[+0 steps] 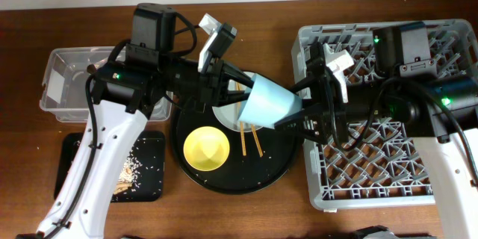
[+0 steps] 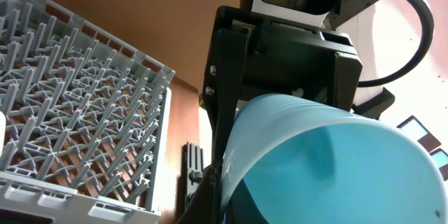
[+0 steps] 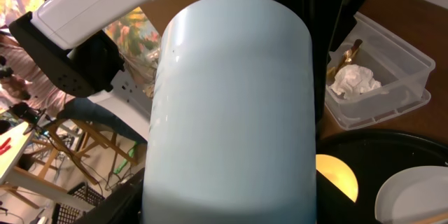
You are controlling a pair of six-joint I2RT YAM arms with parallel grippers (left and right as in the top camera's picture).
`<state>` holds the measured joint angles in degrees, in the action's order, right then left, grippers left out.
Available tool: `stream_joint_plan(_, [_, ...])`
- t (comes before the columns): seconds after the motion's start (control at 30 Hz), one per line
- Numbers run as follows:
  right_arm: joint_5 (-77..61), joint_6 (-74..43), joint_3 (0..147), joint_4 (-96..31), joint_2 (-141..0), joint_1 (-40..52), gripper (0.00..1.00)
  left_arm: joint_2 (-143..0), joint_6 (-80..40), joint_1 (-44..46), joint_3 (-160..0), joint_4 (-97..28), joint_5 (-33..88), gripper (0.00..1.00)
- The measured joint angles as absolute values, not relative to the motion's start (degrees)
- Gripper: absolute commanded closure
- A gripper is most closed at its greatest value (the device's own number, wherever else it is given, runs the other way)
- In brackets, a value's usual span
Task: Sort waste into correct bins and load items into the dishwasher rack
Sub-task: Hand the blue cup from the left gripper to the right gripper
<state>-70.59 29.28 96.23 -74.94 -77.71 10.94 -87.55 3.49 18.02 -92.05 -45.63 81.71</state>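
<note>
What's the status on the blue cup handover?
Left gripper shut on blue cup rim. Right gripper straddling it, grip unclear. Cup above round tray; right gripper between it and rack.

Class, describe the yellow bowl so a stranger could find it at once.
Find the big round black tray left of the grey rack. The yellow bowl sits on it, beside the wooden chopsticks and pale plate. Nothing else there is bright yellow.

**No readable text**

We can read no words, numbers or brand marks in any view. The white label [image 1: 51, 88] on the left end of the clear tub [image 1: 78, 60] shows to us only as a blank patch, too small to tell whether it carries print.
</note>
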Motion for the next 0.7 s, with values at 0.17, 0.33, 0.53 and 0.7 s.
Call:
stream_joint_plan(0.17, [-70.39, 27.99, 96.01, -73.56, -77.73, 11.11, 0.48, -87.55, 3.75, 17.72, -92.53, -49.76, 80.25, 0.98])
stream_joint_plan(0.33, [-70.11, 27.11, 95.77, -68.60, -77.76, 11.14, 0.48, -87.55, 3.64, 18.15, -92.58, -53.58, 78.06, 0.88])
stream_joint_plan(0.53, [-69.28, 24.40, 95.77, -66.81, -77.73, 11.14, 0.50, -87.55, 2.79, 19.44, -92.58, -53.52, 75.50, 0.83])
stream_joint_plan(0.7, [-68.38, 23.75, 95.77, -66.83, -77.76, 10.41, 0.50, -87.55, 2.76, 15.57, -92.58, -53.43, 73.63, 0.75])
